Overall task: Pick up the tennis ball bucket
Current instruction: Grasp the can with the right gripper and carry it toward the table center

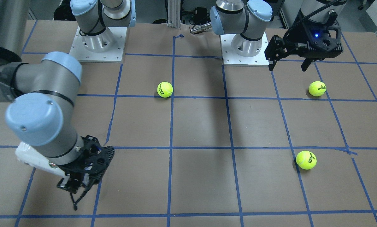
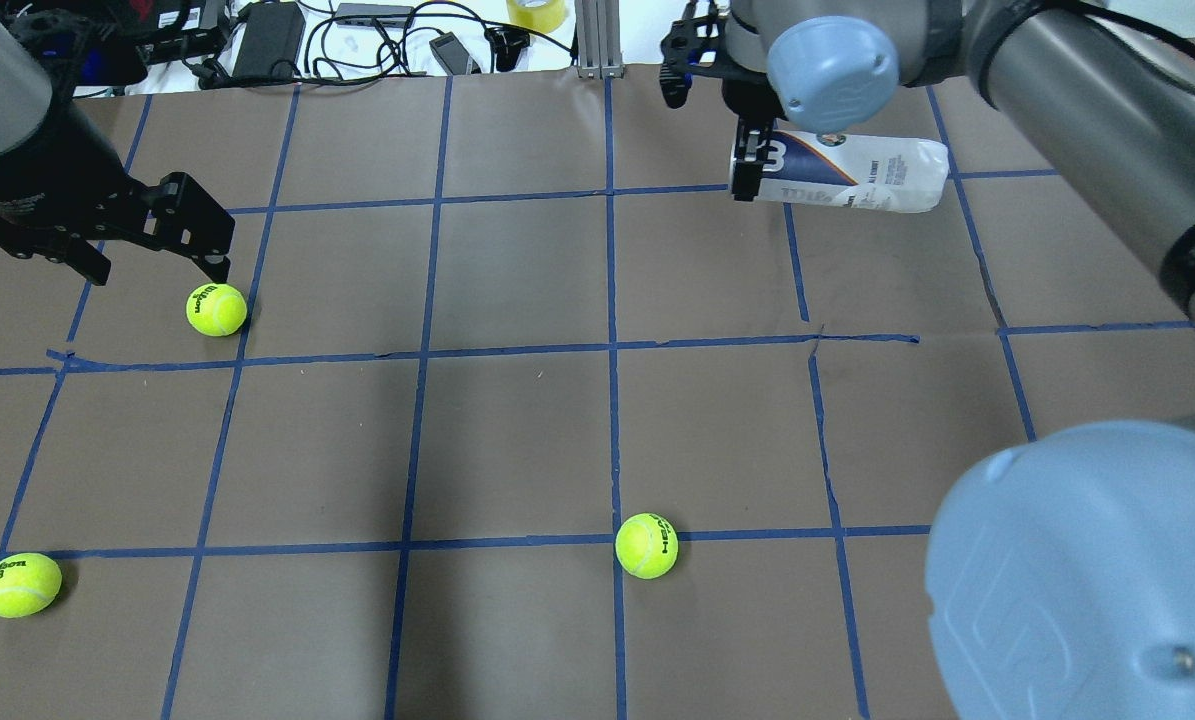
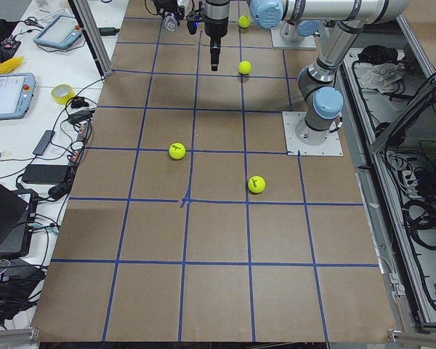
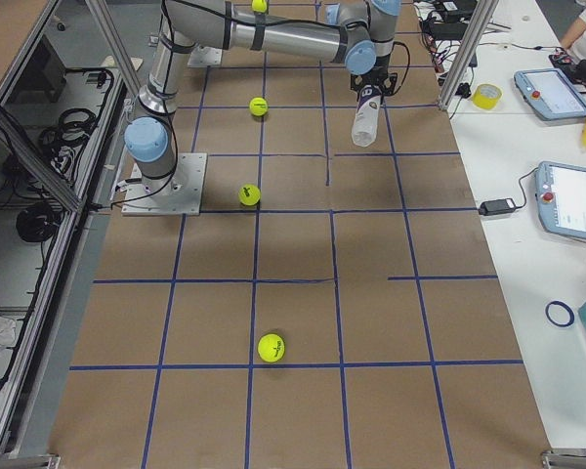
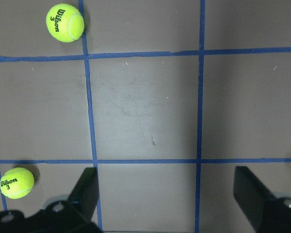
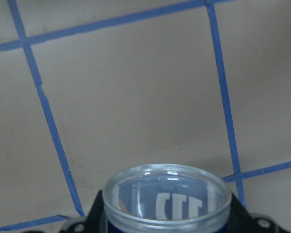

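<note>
While right tool (image 2: 749, 175) clamps one end, tennis ball bucket (image 2: 852, 175) juts sideways

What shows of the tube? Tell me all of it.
The tube is slim clear plastic with a white and navy label bearing a large 3. The right gripper is shut on one end, holding it tilted, apparently off the table. Its clear round rim shows in the wrist view; it looks empty.

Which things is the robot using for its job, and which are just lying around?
For the job:
tennis ball bucket
right gripper, jaws shut on it

Just lying around:
Wilson ball by left gripper
other Wilson ball
third Wilson ball
</note>
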Tool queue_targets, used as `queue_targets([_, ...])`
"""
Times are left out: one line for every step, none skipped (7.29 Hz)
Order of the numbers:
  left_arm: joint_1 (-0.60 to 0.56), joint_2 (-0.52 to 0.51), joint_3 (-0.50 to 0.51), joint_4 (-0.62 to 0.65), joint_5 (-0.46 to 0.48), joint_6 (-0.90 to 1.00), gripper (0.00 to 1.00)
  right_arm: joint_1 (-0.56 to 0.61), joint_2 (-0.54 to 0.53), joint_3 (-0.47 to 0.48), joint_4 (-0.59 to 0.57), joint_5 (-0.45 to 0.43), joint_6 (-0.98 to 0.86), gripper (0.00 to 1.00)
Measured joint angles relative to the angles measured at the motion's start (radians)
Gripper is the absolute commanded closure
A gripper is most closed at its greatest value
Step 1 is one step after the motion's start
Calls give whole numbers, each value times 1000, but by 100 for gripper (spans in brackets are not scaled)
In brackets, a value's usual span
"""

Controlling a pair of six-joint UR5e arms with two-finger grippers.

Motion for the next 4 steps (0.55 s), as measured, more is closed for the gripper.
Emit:
queue_targets([7, 1, 0, 0, 2, 0, 0, 68, 5, 1, -1, -20, 7, 98])
queue_targets([10, 2, 0, 1, 3, 0, 0, 119, 20, 6, -5, -9, 12, 98])
queue_targets([12, 2, -1, 1, 4, 0, 0, 162, 38, 21, -28, 16, 17, 98])
queue_targets([13, 4, -3, 1, 3, 0, 0, 197, 50, 56, -82, 33, 38, 99])
